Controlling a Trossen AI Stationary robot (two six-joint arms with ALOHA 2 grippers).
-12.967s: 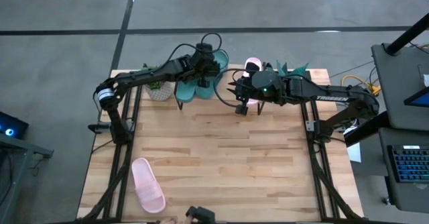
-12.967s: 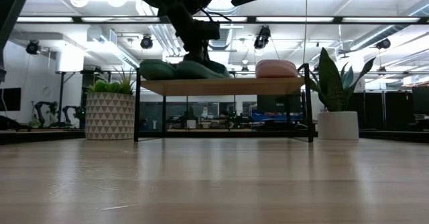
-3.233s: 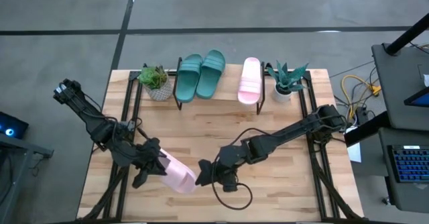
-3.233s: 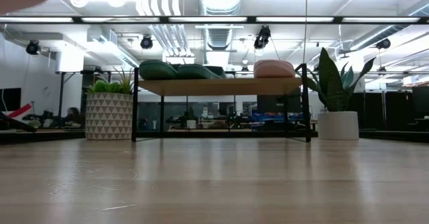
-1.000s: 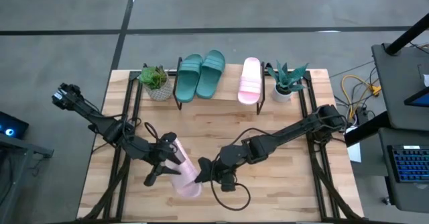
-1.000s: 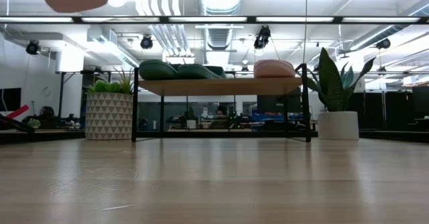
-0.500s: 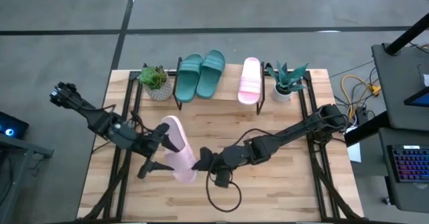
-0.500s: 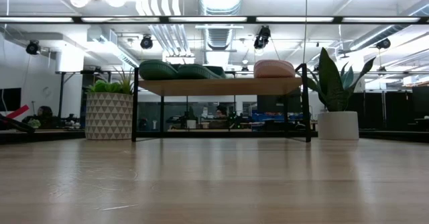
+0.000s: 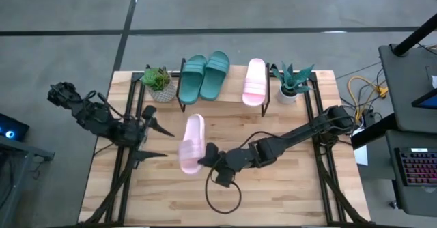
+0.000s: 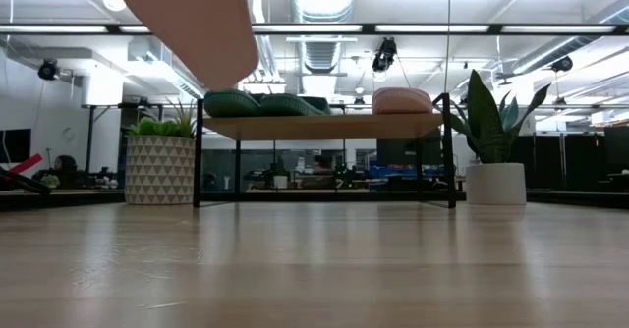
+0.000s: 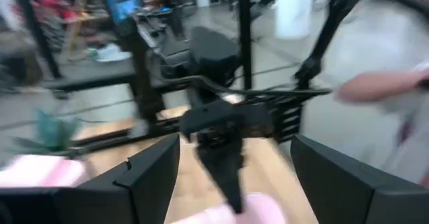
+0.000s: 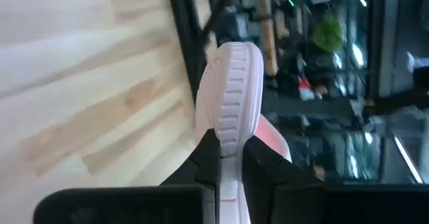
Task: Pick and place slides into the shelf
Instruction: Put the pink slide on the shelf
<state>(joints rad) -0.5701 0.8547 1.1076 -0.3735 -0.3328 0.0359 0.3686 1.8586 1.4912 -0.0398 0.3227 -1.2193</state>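
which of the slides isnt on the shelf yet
The pale pink slide clamped in the right gripper, above the table's middle. The other pink slide and both teal slides sit on the shelf.

The high view looked straight down on the table (image 9: pixel 273 201), the low view level across it, both sharing the shelf (image 10: pixel 324 126).

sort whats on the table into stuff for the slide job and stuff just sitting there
For the job: pink slide held in the right end effector; shelf carrying two teal slides and one pink slide.

Just sitting there: two potted plants beside the shelf.
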